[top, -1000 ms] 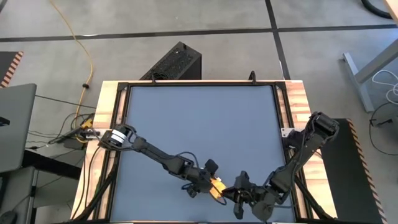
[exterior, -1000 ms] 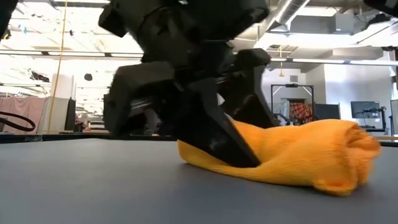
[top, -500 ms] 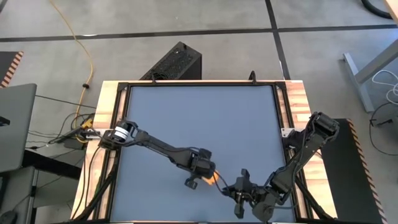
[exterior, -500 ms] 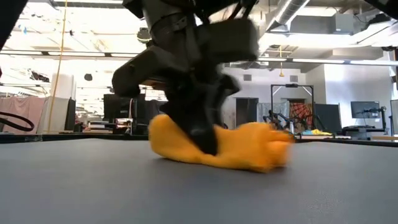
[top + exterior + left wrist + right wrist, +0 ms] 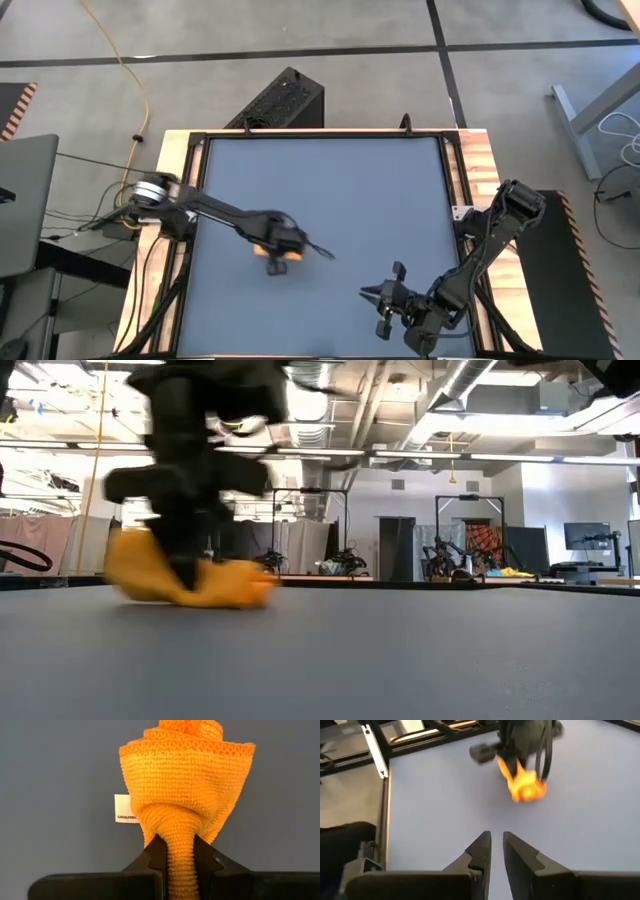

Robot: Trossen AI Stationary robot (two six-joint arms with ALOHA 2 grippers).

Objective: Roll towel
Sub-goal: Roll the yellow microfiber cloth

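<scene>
While your left gripper (image 5: 179, 852) pinches the bunched middle of the towel (image 5: 187, 785), the cloth rests on the table (image 5: 330, 190), its white tag (image 5: 125, 809) showing. Well apart from the towel, your right gripper (image 5: 497, 851) hovers over the table, fingers nearly together, holding nothing.

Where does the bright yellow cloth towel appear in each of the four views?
High view: bright yellow cloth towel, left of centre, mostly hidden under the left end effector.
Low view: left side.
Left wrist view: centre, pinched between the fingers.
Right wrist view: upper middle.
Shared landmark: left end effector.
</scene>
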